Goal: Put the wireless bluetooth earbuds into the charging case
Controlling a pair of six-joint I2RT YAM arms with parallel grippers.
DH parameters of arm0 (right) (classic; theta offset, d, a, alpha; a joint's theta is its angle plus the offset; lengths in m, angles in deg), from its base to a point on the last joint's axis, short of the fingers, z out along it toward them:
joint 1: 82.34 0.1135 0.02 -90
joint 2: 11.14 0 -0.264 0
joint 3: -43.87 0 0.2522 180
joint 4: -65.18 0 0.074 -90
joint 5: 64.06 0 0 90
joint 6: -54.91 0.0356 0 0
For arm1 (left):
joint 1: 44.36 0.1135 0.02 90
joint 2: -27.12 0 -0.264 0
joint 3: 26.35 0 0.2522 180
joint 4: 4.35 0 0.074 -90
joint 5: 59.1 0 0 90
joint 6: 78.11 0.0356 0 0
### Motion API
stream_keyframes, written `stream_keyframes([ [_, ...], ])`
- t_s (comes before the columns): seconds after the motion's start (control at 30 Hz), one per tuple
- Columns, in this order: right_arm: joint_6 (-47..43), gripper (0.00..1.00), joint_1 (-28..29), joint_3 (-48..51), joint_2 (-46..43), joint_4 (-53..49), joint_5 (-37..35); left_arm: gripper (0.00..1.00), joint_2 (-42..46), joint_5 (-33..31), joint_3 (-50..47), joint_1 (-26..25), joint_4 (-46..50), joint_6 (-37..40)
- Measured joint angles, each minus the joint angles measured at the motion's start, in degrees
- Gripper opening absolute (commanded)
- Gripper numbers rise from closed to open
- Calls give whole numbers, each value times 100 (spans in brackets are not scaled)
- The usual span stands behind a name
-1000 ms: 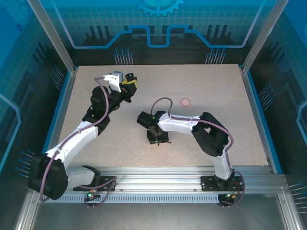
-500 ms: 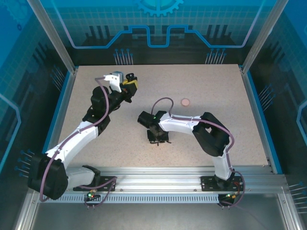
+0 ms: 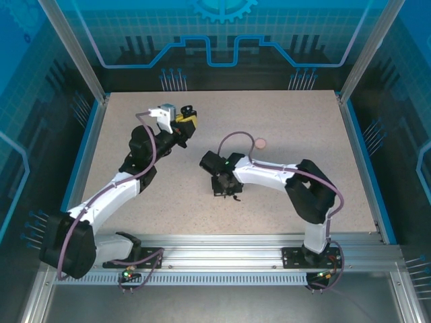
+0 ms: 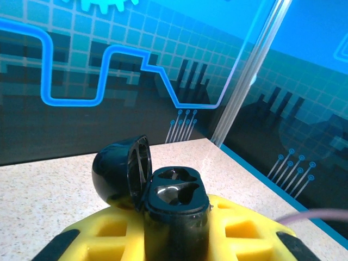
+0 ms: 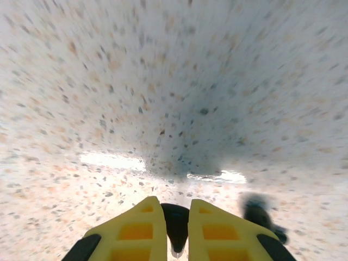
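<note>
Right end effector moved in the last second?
Yes. In the top view, the right end effector, holding a black earbud, shifted slightly farther out, closer to the pink case.

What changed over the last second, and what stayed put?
The right gripper, shut on a black earbud, rose a little and moved slightly farther out. The left gripper, holding the open black case, edged right. The round pink case stayed where it was.

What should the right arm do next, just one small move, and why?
Probably lift the right gripper toward the open black case in the left gripper: it pinches a black earbud low over the table, and both case wells look empty.
</note>
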Motion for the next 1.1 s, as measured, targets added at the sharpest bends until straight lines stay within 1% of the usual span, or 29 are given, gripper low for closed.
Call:
stream_keyframes([
  [0.1, -195, 11, -227, -20, -573, 0, -184, 0, -144, 199, -216, -76, -498, 201],
  [0.2, -459, 11, -570, -122, -1231, 11, -363, 0, -310, 409, -407, -232, -931, 610],
  [0.37, -1008, 11, -1119, -487, -2186, 177, -579, 0, -527, 767, -417, -461, -1281, 1250],
  [0.53, -1637, 11, -1397, -844, -2852, 651, -520, 0, -745, 942, -317, -734, -1445, 1823],
  [0.73, -2350, 11, -1539, -960, -3167, 1434, 92, 0, -946, 957, -31, -1067, -1532, 2251],
  [1.0, -2874, 10, -1617, -761, -3327, 2208, 1213, 0, -979, 953, 195, -1226, -1624, 2280],
  [1.1, -2975, 10, -1617, -682, -3364, 2343, 1488, 0, -979, 953, 195, -1259, -1635, 2277],
])
